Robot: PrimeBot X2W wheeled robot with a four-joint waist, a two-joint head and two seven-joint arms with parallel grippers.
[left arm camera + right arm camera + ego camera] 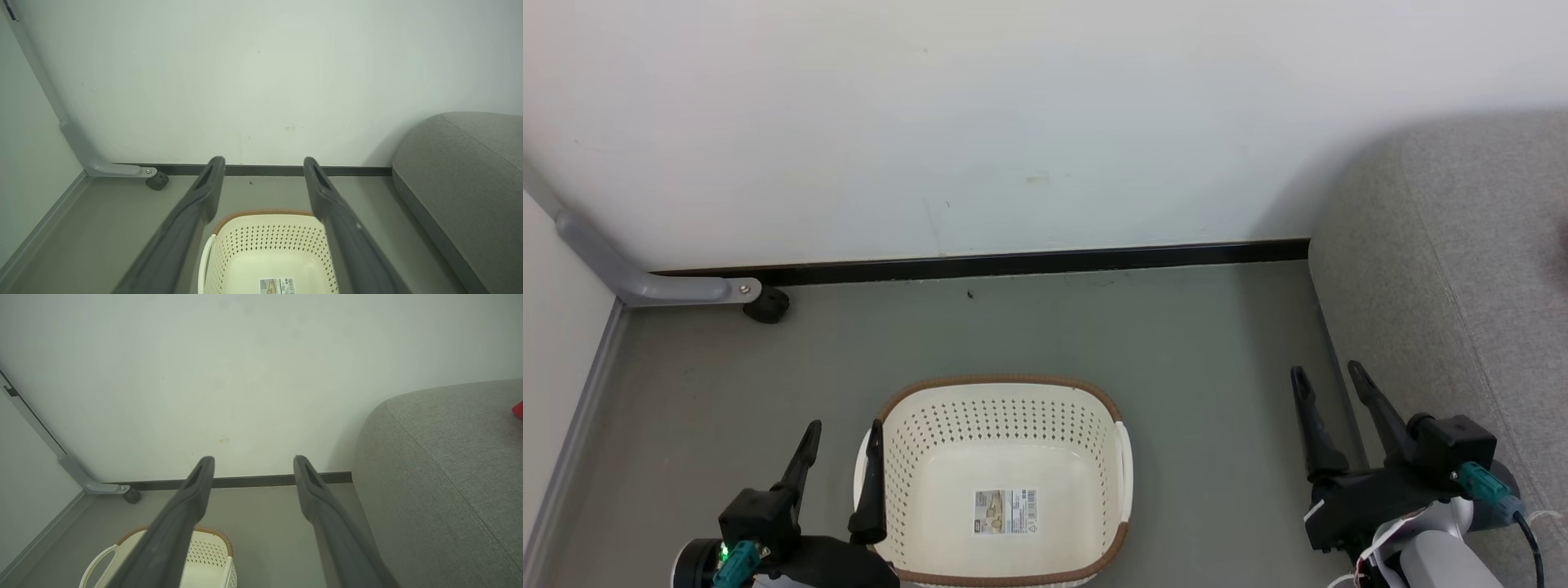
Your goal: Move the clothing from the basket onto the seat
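**Open grippers flank a bare laundry basket**

Nearest the head camera, the left gripper (844,428) rises from the lower left. Its two dark fingers are spread apart and hold nothing. Its inner finger crosses in front of the white left handle (860,469) of the laundry basket (1005,381); whether they touch cannot be told. In the left wrist view, the fingers (196,212) frame the basket's far brown rim from above.

At the lower right, the right gripper (1326,371) is parted the same way and grips nothing. It hangs over the grey floor (1176,343), between the basket and the base of the grey sofa (1445,286), nearer the sofa. A teal connector (1482,483) sits on its wrist.

The basket stands upright on the floor. Its cream perforated walls and bottom are bare, and a label sticker (1005,512) is flat on the inside bottom.

The sofa fills the right side, with a rounded corner and a stitched seam along its top. In the right wrist view, a small sliver of red clothing (519,409) lies on the sofa's top at the picture's right edge; too little shows to tell its shape.

Behind stands a white wall (1013,122) with a black skirting strip (1029,263). At the left, a grey metal leg (645,284) ends in a black caster (766,306), near the corner.
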